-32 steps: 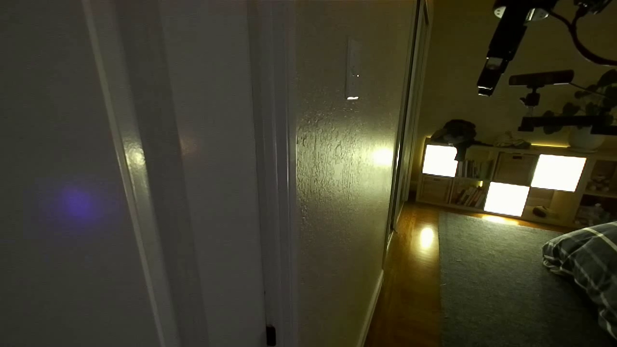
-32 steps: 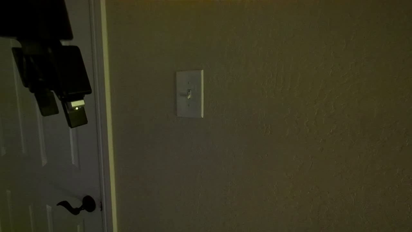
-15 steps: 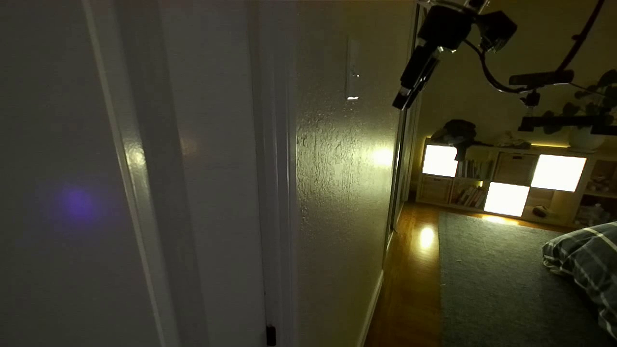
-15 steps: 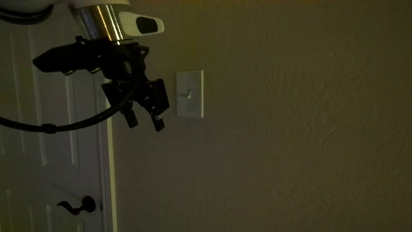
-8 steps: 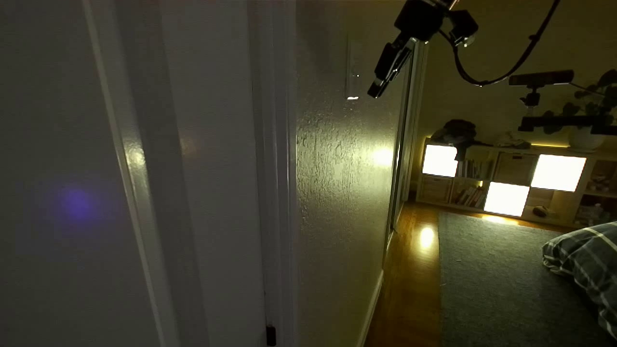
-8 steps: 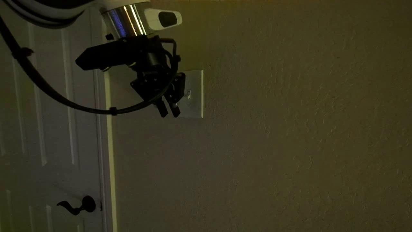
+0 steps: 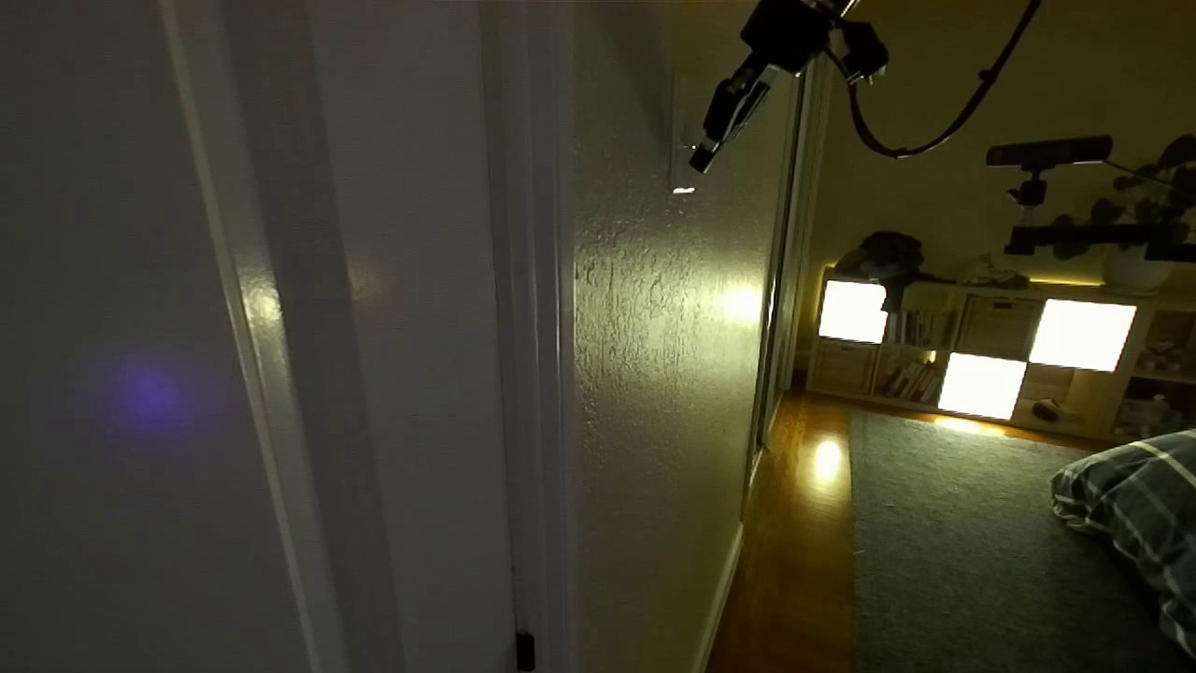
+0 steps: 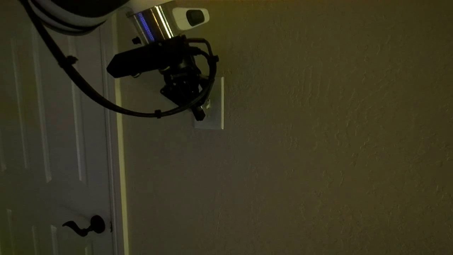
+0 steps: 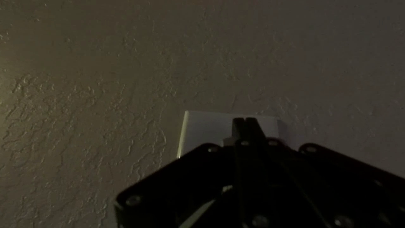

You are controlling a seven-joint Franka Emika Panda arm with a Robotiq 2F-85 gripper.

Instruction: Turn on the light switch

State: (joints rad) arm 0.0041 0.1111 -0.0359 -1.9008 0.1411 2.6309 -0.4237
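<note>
The light switch is a white upright wall plate, seen edge-on in an exterior view [image 7: 685, 103] and more frontally in an exterior view [image 8: 216, 120], where its small toggle [image 8: 208, 103] shows. My black gripper [image 8: 200, 116] overlaps the plate's lower left part there, fingertips just left of and below the toggle. Edge-on, the gripper [image 7: 701, 161] is close by the plate; whether it touches cannot be told. In the wrist view the gripper [image 9: 245, 119] is shut with nothing between its fingertips, in front of the plate [image 9: 205, 125]; the toggle is hidden there.
A door with a dark lever handle [image 8: 90, 225] and its frame [image 8: 120, 170] lie left of the plate. My black cable [image 8: 134, 113] loops below the wrist. Farther off are a glowing shelf unit [image 7: 920, 327], a plaid-covered bed [image 7: 1145, 523] and a mounted camera [image 7: 1048, 152].
My arm has moved to the wall and onto the switch plate, slightly upward over the last second. The fingers, apart before, have come together. The room's light looks the same.
</note>
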